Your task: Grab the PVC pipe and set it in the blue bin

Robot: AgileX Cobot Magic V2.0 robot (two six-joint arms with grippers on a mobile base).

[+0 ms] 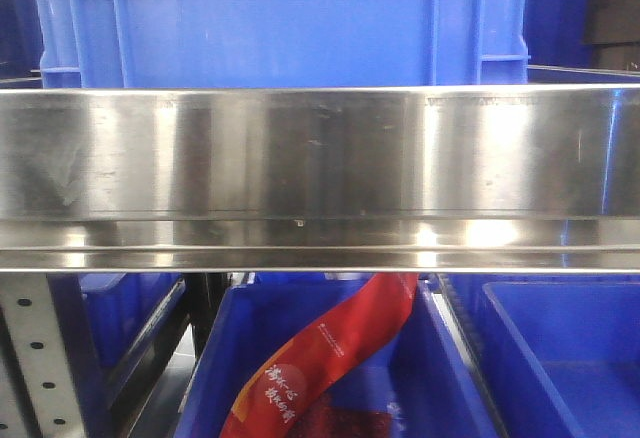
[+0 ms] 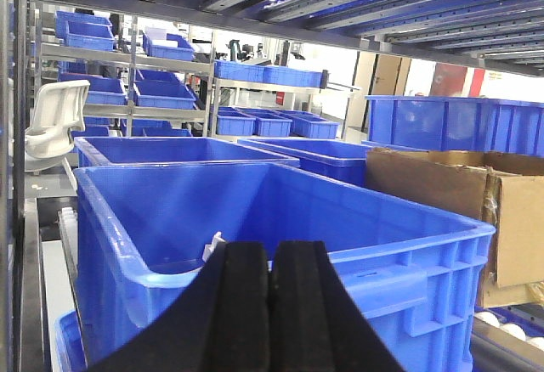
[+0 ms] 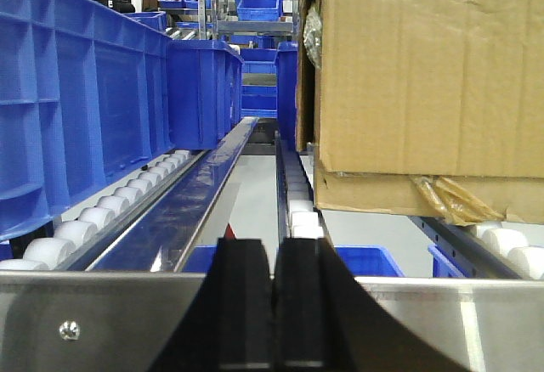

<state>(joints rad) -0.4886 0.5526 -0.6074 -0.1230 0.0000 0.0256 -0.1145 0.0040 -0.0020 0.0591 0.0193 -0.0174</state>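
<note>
No PVC pipe can be made out in any view. In the left wrist view a large blue bin (image 2: 408, 249) stands open-topped right in front of my left gripper (image 2: 271, 249), whose black fingers are pressed together with nothing between them. A small pale piece (image 2: 213, 245) peeks over the bin's near rim beside the left finger; I cannot tell what it is. My right gripper (image 3: 273, 245) is shut and empty, hovering over a steel rail (image 3: 102, 321). Neither gripper shows in the front view.
A wide steel shelf rail (image 1: 320, 158) crosses the front view, with a blue bin (image 1: 280, 18) above and blue bins (image 1: 560, 358) below, one holding a red bag (image 1: 330, 353). A cardboard box (image 3: 425, 75) sits right of the roller lanes (image 3: 93, 219); blue crates (image 3: 85, 100) line the left.
</note>
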